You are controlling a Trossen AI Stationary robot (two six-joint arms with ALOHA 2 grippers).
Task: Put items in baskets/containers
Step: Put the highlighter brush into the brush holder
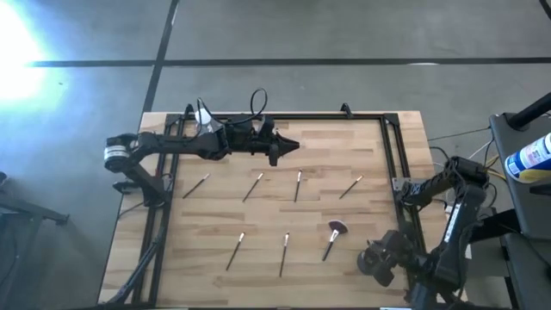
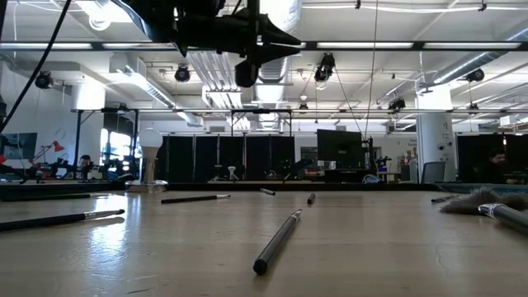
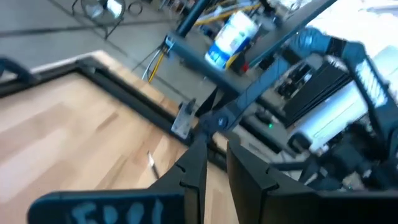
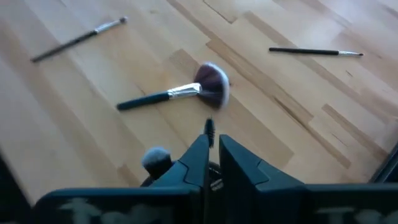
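High view: seven brushes are laid out on the wooden desk (image 1: 344, 164), all well apart. Four thin brushes (image 1: 252, 187) lie in a row just ahead of the left gripper (image 1: 288, 147), which is held over the desk's far part with its fingers slightly apart. Two more thin ones and the fan brush (image 1: 332, 238) lie nearer the right gripper (image 1: 377, 261), moving over the desk's near right corner. A black frame (image 1: 392, 164) runs along the desk's edges. A dark cup with brushes stands under the right gripper.

Low view: a dark-handled brush (image 2: 277, 241) lies below the raised left gripper (image 2: 272, 37), nothing between them.

Left wrist view: the fingers (image 3: 194, 171) are slightly apart; the frame and a bottle (image 3: 229, 38) lie beyond.

Right wrist view: the fingers (image 4: 199, 163) are closed. The fan brush (image 4: 180, 93), dark handle, silver ferrule, pinkish head, lies just beyond the tips.
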